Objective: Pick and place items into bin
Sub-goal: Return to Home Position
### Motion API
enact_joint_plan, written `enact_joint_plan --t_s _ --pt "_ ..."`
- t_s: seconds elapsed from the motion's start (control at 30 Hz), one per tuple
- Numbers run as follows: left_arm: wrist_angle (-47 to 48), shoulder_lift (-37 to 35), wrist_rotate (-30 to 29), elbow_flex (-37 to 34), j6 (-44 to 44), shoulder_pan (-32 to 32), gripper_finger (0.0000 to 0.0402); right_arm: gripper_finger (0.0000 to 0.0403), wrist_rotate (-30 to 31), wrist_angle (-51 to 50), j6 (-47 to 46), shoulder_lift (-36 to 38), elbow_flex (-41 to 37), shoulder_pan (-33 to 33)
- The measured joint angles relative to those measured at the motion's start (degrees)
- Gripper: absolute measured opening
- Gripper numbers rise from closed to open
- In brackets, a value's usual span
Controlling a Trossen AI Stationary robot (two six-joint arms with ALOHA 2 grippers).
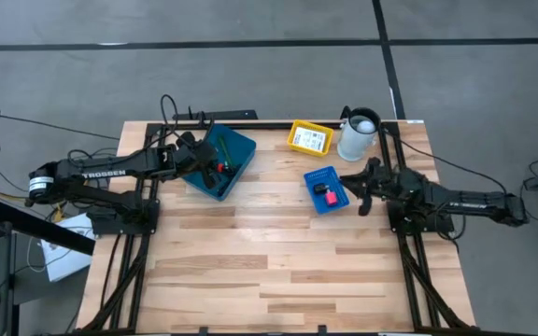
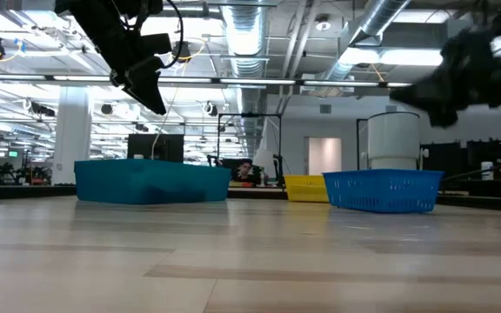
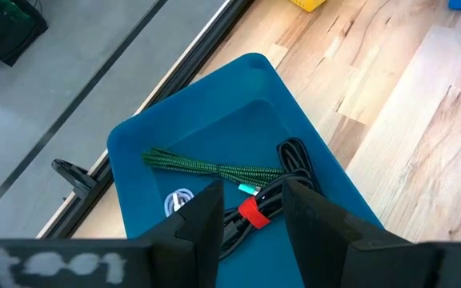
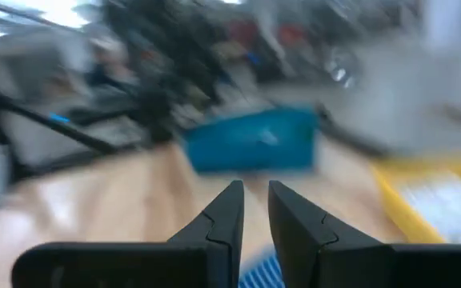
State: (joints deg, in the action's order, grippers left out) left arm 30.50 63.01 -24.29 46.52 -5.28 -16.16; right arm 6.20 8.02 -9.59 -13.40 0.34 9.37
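- The wooden table carried three bins and a white container, all at its far end.
- Up on the left, the left gripper hovered over the teal bin, fingers set moderately apart and nothing between them.
- Over on the right, the right gripper hung in the air just beside the blue basket, only a narrow slit between its fingers, and empty.
- Biggest container, and the fullest: the teal bin sat at the far left, askew to the table's edge. Inside lay a green braided cable, a black cable bundled with a red strap, and a small white coil.
- The white container stood upright at the far right corner; I cannot tell what it held.
- Just beside it, the yellow bin held white printed cards.
- Nearer the middle, the small blue basket held a black item and a red-pink piece, touching.
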Motion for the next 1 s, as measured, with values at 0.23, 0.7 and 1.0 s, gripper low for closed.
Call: enact_joint_plan --t_s 0.23,0.7,1.0 --pt "0.00 0.00 0.00 0.00 0.00 0.00 0.0119 0.0055 -14.64 10.31 12.36 4.31 0.00 -0.02" --pt "0.00 0.00 -0.02 0.00 0.00 0.02 0.0119 0.0055 -13.20 5.36 12.66 13.24 0.33 1.06" --pt "-0.15 -0.01 -0.02 0.00 0.00 0.02 0.0119 0.0055 -12.05 5.57 4.70 13.02 0.94 1.64"
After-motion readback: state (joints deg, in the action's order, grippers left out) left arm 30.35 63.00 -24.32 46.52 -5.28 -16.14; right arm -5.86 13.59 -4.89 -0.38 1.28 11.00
